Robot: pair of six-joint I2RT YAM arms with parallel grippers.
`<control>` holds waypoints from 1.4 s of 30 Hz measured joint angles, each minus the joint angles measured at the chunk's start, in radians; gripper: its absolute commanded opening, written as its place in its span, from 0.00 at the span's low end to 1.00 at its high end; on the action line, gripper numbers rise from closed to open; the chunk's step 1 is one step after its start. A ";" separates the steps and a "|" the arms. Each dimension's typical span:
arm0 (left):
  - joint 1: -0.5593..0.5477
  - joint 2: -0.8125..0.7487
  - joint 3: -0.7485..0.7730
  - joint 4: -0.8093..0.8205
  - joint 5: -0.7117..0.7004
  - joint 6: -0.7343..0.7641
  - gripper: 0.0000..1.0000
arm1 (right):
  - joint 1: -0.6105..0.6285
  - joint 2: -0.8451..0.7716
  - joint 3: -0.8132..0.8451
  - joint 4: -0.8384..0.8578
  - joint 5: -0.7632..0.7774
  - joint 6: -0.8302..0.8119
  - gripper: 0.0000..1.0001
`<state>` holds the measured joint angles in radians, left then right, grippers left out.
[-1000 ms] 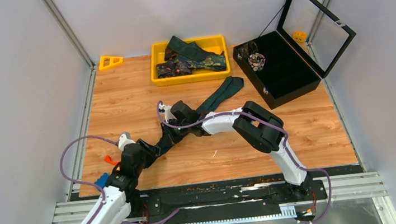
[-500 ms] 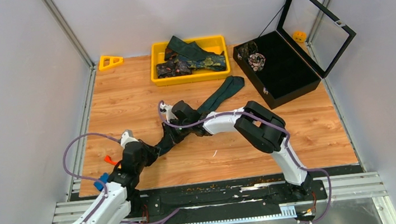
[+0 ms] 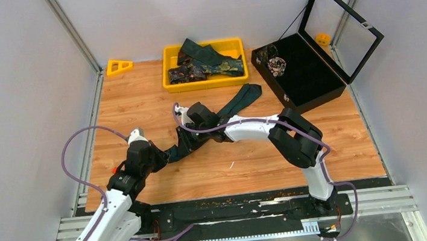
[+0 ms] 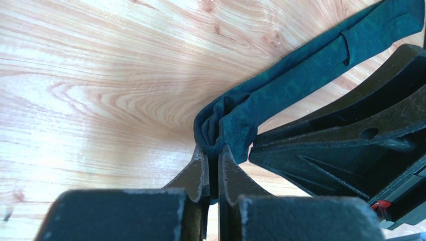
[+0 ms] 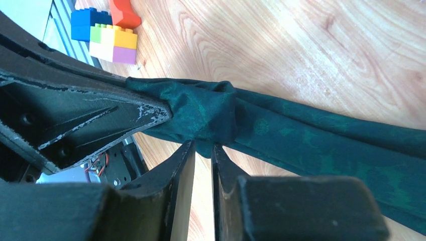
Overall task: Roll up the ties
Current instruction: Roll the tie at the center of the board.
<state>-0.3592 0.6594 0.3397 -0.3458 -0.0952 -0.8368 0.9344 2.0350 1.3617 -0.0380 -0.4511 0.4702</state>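
Observation:
A dark teal-green tie [image 3: 236,103] lies slantwise on the wooden table, its wide end toward the black case. Its near end is bunched into a small fold [image 4: 221,118]. My left gripper [image 3: 163,156] is shut on that fold, as the left wrist view [image 4: 213,150] shows. My right gripper [image 3: 182,147] is right beside it, and its nearly closed fingertips [image 5: 203,148] are at the same bunched fabric [image 5: 206,108]. The two grippers' fingers almost touch. More ties, teal and patterned, lie heaped in the yellow tray [image 3: 171,83].
A black case [image 3: 310,88] with its clear lid open stands at the back right, with a rolled patterned tie [image 3: 277,64] inside. A yellow triangle [image 3: 118,66] lies at the back left. Toy bricks [image 5: 105,35] lie by the left arm near the table's front edge.
My left gripper has risen, with the tie's end in it. The slack between the grippers has bunched up. The right arm's elbow swung right.

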 measured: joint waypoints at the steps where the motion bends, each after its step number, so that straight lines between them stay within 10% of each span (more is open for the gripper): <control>1: 0.000 0.001 0.016 -0.023 0.000 0.008 0.00 | 0.000 0.000 0.007 -0.007 0.002 -0.002 0.19; 42: 0.000 0.193 0.233 -0.306 -0.014 0.151 0.00 | 0.105 0.165 0.177 -0.057 0.021 -0.007 0.13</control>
<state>-0.3588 0.8528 0.5724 -0.6518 -0.1093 -0.6857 1.0393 2.1998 1.5383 -0.0948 -0.4297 0.4633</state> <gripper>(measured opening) 0.038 0.139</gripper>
